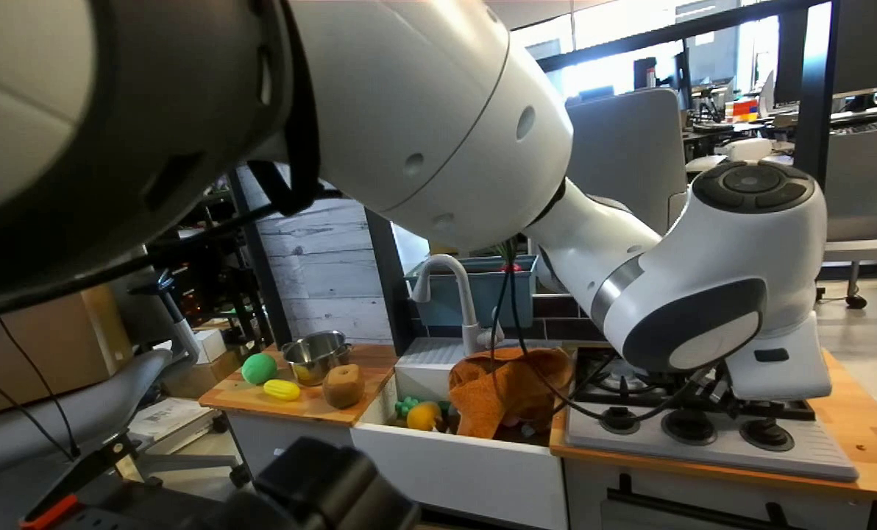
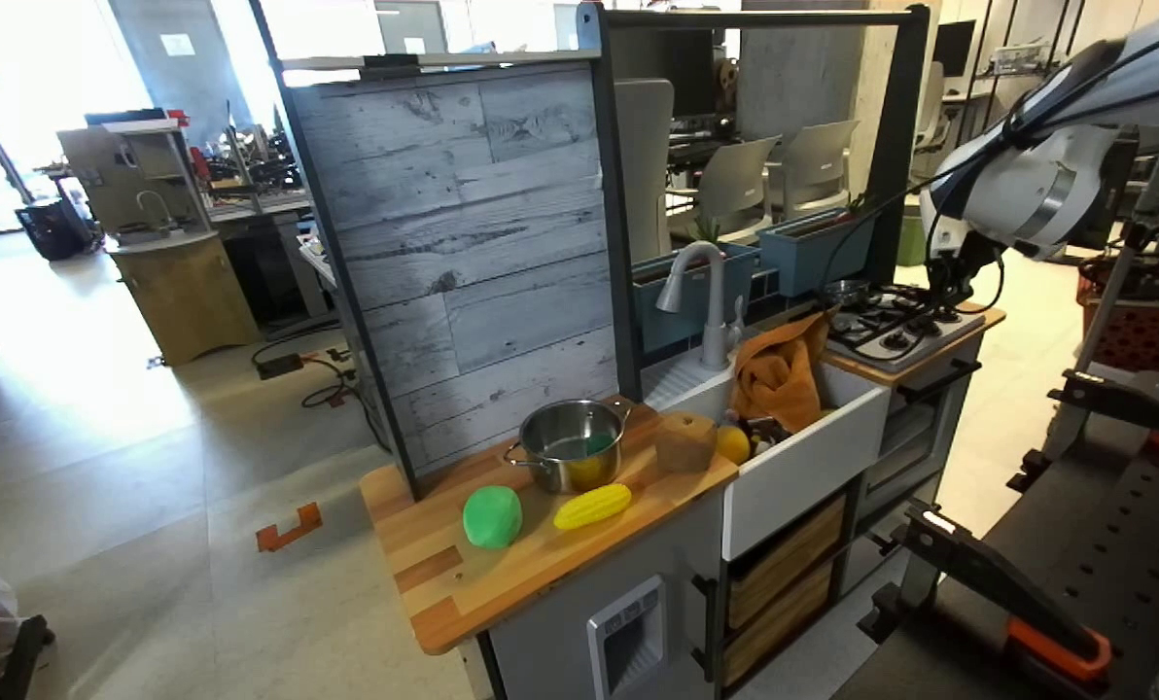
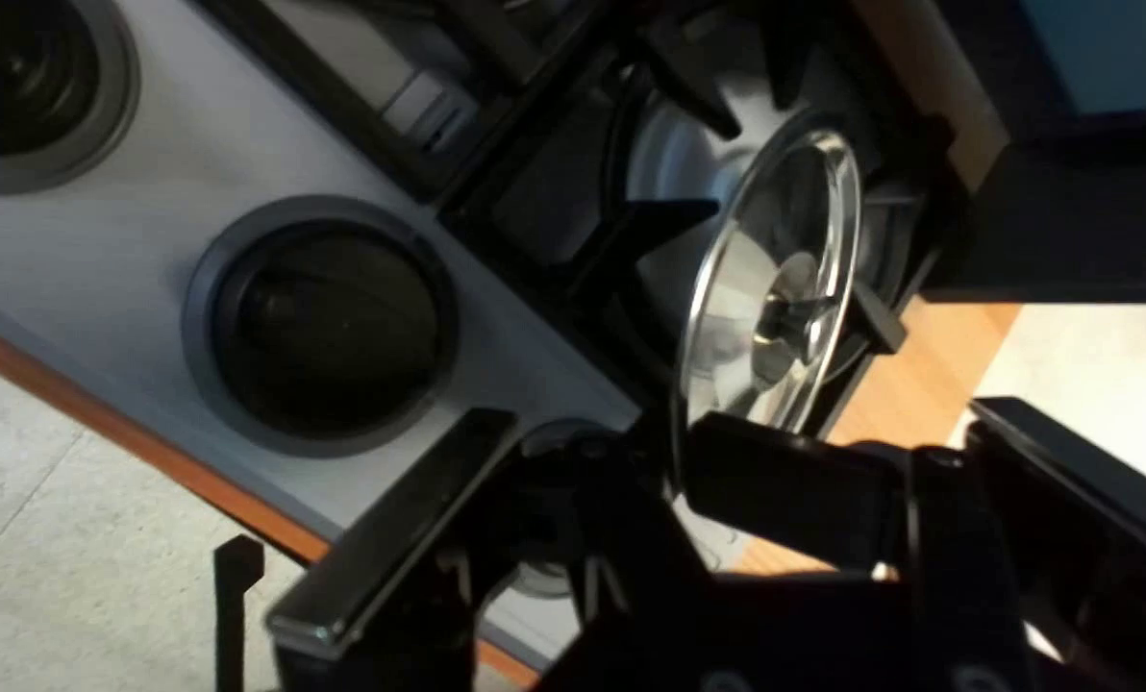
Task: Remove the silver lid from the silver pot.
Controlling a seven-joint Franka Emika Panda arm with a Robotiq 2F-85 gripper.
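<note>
The silver lid (image 3: 770, 293) stands tilted, almost on edge, above the stove in the wrist view. My gripper (image 3: 679, 452) is closed with the near rim of the lid between its fingertips. The gripper (image 2: 951, 292) also shows small and dark over the stove in an exterior view, where I cannot make out the lid in it. The silver pot (image 2: 579, 467) stands uncovered on the wooden counter, far from the gripper. The pot also shows in an exterior view (image 1: 319, 361), where the fingertips are hidden behind the arm.
A green ball (image 2: 492, 517), a yellow corn (image 2: 593, 507) and a brown round object (image 2: 685, 442) lie beside the pot. An orange cloth (image 2: 784, 369) hangs in the sink near the faucet (image 2: 711, 301). The stove has black grates and knobs (image 3: 323, 327).
</note>
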